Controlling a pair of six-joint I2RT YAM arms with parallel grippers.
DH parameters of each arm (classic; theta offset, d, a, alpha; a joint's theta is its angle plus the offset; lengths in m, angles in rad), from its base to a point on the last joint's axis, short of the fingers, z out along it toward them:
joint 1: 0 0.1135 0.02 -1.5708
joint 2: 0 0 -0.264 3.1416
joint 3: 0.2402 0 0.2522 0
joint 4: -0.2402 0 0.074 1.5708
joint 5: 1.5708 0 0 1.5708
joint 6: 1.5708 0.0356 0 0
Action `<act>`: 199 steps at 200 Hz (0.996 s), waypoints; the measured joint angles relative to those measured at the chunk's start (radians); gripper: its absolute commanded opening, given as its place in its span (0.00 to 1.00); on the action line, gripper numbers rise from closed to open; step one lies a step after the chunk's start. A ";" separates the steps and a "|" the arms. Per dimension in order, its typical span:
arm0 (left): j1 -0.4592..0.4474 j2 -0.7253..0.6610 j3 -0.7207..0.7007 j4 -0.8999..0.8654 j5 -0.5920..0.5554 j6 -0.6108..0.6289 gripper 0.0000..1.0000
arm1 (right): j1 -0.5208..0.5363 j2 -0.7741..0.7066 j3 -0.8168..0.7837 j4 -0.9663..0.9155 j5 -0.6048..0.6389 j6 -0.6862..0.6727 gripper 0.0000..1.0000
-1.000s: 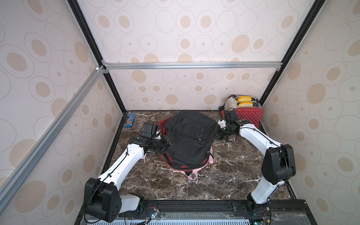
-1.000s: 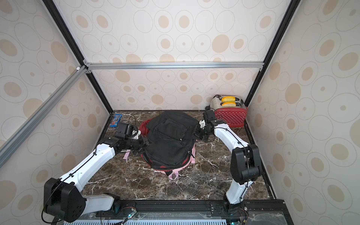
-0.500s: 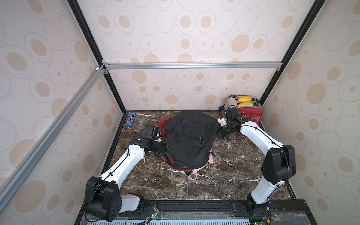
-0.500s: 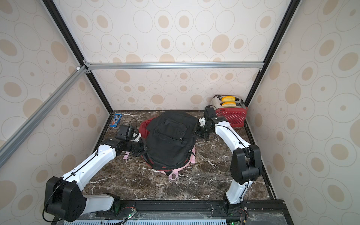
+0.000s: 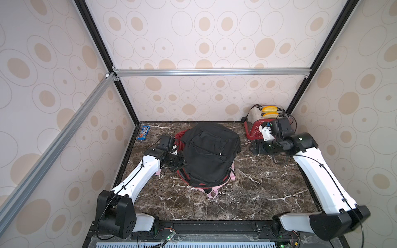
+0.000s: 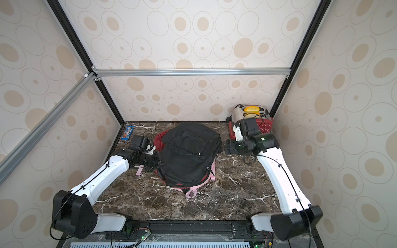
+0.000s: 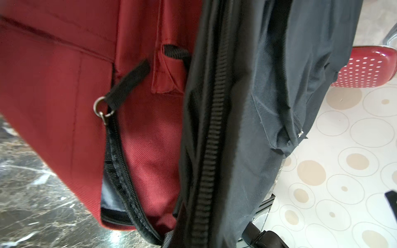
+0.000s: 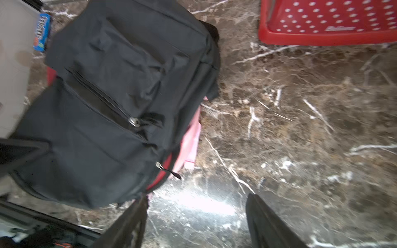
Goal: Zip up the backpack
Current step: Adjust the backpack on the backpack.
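Covering the cell floor, the dark marble table [image 5: 257, 193] carries everything.

Backpack [image 5: 210, 154]: lies flat near the table's middle, toward the back wall, black front panel up. Red fabric shows along its left side and near rim. Pink straps [image 5: 212, 194] poke out from under the near end.

Left arm [image 5: 137, 180]: reaches in to the backpack's left edge. Right arm [image 5: 318, 178]: runs up along the right wall.

Toaster [image 5: 252, 132]: red with white dots, in the far right corner, yellow pieces in its slots.

Left gripper [image 5: 180, 164]: pressed against the backpack's left edge, jaws closed. Its fingers do not show in the left wrist view, so what they pinch cannot be told.

Right gripper [image 5: 256, 147]: over bare marble between backpack and toaster, touching neither. In the right wrist view its fingers [image 8: 129, 223] stand well apart with only marble between them, so it is open and empty.

Candy packet [image 5: 143, 133]: blue, by the left wall near the far corner.

Zipper teeth [image 7: 212, 133]: one row runs along the black panel's edge, red fabric beside it.

Ring pull [image 7: 101, 107]: metal ring with a black tab, on the red panel; the zipper below it gapes slightly.

Pocket slider [image 8: 133, 121]: on the front pocket seam.

Tabbed slider [image 8: 160, 165]: by the red rim.
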 measured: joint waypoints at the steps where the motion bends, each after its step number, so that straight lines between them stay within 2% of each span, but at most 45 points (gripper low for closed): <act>1: 0.000 0.000 0.001 -0.002 0.000 0.002 0.00 | 0.000 -0.008 -0.011 0.000 0.001 -0.004 0.61; 20: 0.011 0.009 0.030 -0.040 -0.005 0.033 0.00 | 0.000 -0.082 -0.152 -0.011 0.001 -0.021 0.51; 37: 0.017 0.018 0.047 -0.067 -0.013 0.059 0.00 | 0.001 -0.108 -0.269 -0.003 -0.032 -0.029 0.51; 58: 0.019 0.035 0.061 -0.090 -0.019 0.081 0.00 | 0.004 -0.118 -0.341 0.022 -0.094 -0.034 0.52; 93: 0.023 0.087 0.088 -0.121 -0.023 0.105 0.00 | 0.061 -0.087 -0.350 0.076 -0.171 -0.063 0.54; 147: 0.025 0.130 0.135 -0.164 -0.032 0.134 0.00 | 0.125 0.071 -0.346 0.168 -0.248 -0.106 0.54; 199: 0.025 0.142 0.141 -0.175 -0.039 0.142 0.00 | 0.135 0.130 -0.345 0.262 -0.318 -0.115 0.47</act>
